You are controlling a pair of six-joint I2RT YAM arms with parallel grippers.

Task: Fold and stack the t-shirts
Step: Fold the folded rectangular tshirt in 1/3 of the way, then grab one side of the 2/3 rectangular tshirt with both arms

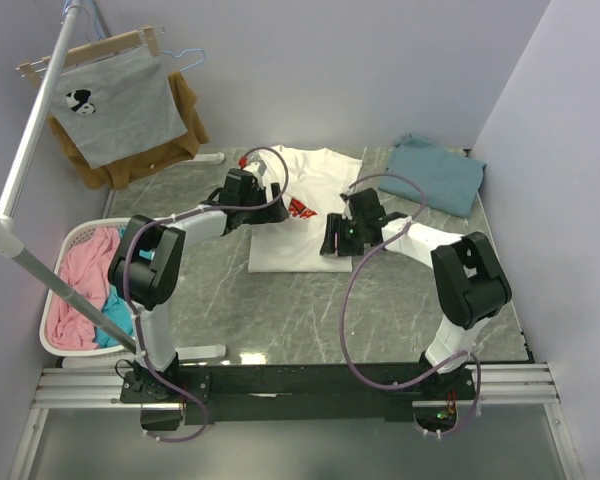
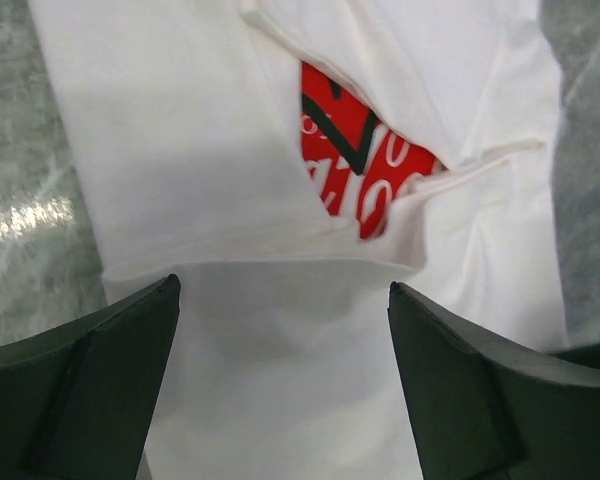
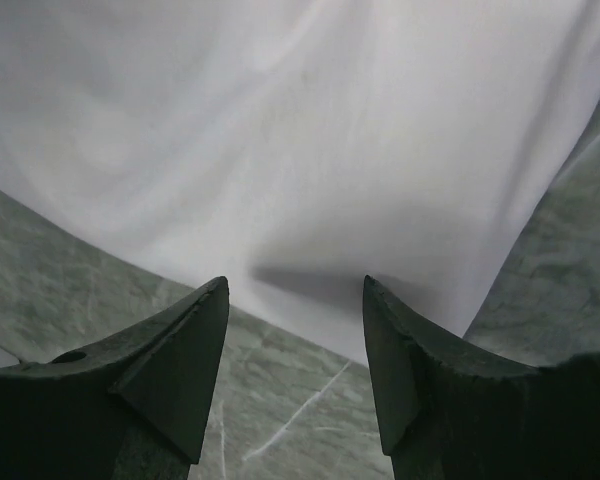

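Marbled grey tabletop (image 1: 280,310) is bearing the partly folded white cloth t-shirt with red chest logo (image 1: 285,245); left pincer (image 2: 280,300) and right pincer (image 3: 295,290) are hanging with jaws spread, empty, flanking it, likely for the next fold.

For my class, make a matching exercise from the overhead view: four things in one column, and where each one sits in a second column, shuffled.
Column one
1. white t-shirt
2. teal-blue t-shirt
3. grey shirt
4. laundry basket

Column two
A. hanging up at the far left
B. at the left edge of the table
C. lying in the middle of the table
D. at the table's far right corner

Pairs: 1-C, 2-D, 3-A, 4-B
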